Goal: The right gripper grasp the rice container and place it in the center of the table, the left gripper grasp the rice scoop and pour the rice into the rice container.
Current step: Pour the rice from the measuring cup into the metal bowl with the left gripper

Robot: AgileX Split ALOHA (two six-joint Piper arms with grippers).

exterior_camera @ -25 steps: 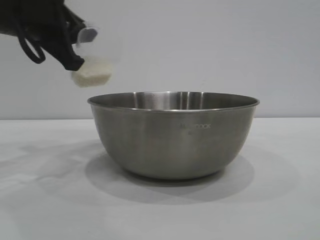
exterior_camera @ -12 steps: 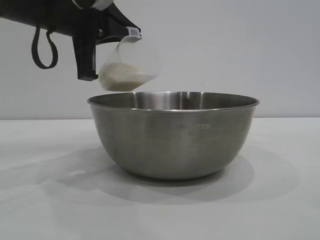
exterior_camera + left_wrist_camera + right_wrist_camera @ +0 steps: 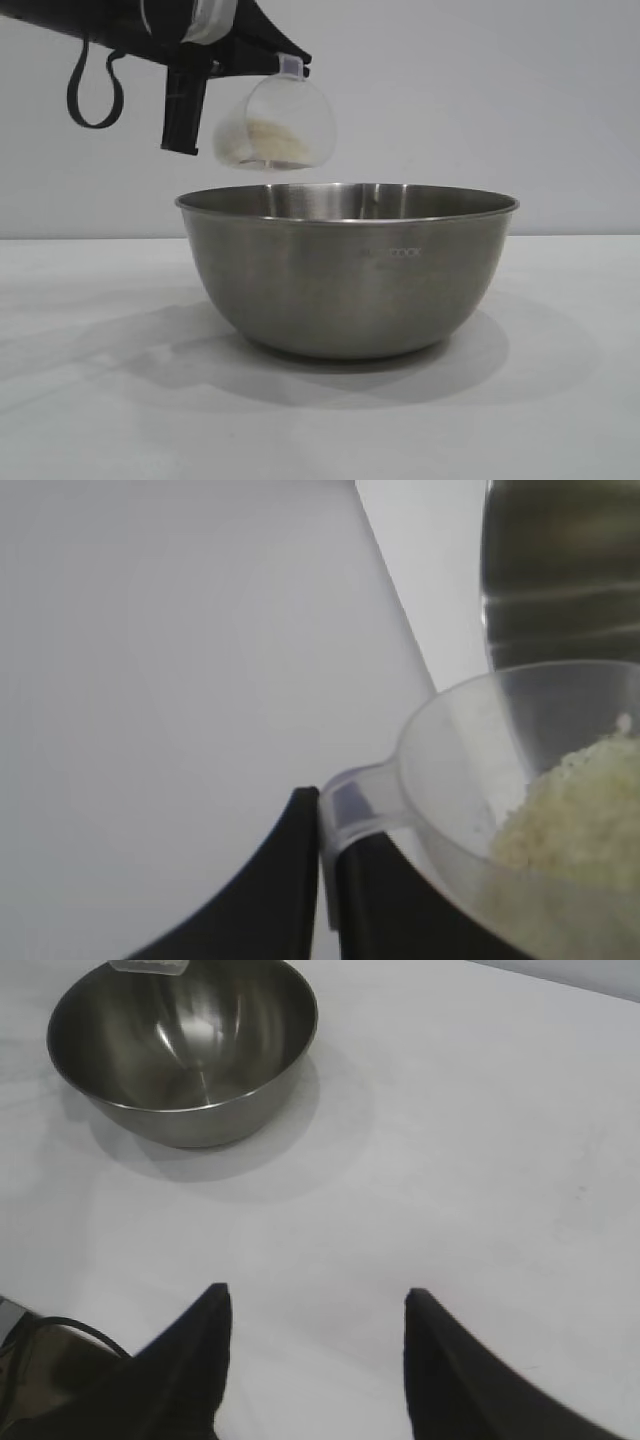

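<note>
Left gripper (image 3: 262, 62) tips rice scoop (image 3: 278, 122) sideways (mouth rightward).

Exterior camera: low, level with the table (image 3: 90, 420), close to the bowl (image 3: 350, 275), facing a plain wall; arm enters from upper left with the scoop (image 3: 280, 125). Left wrist camera: very near, looking along the left gripper (image 3: 322, 880) at scoop and rice (image 3: 575, 800), bowl wall behind. Right wrist camera: higher, tilted down over the right gripper (image 3: 315, 1360), well back from the bowl. All three views share the bowl.
</note>
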